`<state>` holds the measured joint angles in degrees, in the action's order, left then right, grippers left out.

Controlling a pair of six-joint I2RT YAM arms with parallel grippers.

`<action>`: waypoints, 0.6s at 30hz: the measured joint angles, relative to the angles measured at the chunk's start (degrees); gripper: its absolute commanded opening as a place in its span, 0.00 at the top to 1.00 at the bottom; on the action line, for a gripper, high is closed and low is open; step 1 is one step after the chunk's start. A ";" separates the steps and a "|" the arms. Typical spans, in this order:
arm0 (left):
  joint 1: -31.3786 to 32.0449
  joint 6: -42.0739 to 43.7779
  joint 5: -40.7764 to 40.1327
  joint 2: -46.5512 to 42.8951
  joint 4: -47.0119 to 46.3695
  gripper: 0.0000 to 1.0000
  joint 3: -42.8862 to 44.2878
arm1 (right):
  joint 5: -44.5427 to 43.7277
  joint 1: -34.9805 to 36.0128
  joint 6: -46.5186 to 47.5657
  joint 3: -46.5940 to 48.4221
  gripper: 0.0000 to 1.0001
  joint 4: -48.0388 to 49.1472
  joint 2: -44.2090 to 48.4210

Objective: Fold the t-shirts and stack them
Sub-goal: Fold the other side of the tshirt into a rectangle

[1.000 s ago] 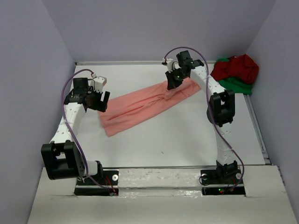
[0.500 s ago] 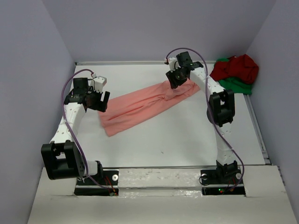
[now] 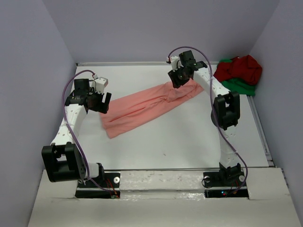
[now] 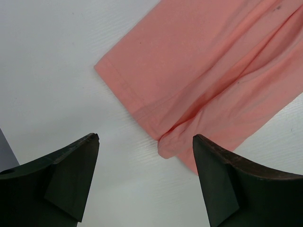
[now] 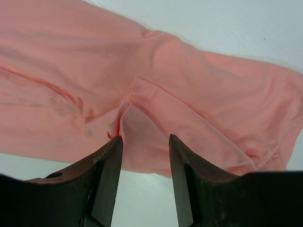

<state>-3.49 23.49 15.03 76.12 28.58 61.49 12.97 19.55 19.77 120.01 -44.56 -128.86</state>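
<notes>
R gripper (image 5: 144, 139) parted — pink shirt (image 5: 199, 94) below.

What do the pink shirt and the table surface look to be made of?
Salmon-pink t-shirt: soft matte cloth, likely a cotton-type knit; it lies in limp folds with a stitched hem. Table: hard, smooth white sheet with faint fine lines, perhaps laminate or painted board.
</notes>
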 measured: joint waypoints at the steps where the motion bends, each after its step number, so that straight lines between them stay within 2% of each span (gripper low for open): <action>1: 0.00 0.00 -0.02 0.00 0.00 0.10 0.00 | -1.22 0.02 0.04 0.02 0.53 0.07 0.00; 6: 0.00 0.00 -0.02 0.00 0.00 0.10 0.00 | -7.15 0.04 0.46 0.42 0.59 0.13 -0.37; 18: 0.00 0.00 -0.04 0.00 -0.02 0.10 0.00 | -16.50 0.04 2.01 3.61 0.59 1.53 -7.43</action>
<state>-3.49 23.49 14.98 76.12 28.56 61.49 -3.53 19.59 21.78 123.61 -43.03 -136.29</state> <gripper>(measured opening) 0.898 0.413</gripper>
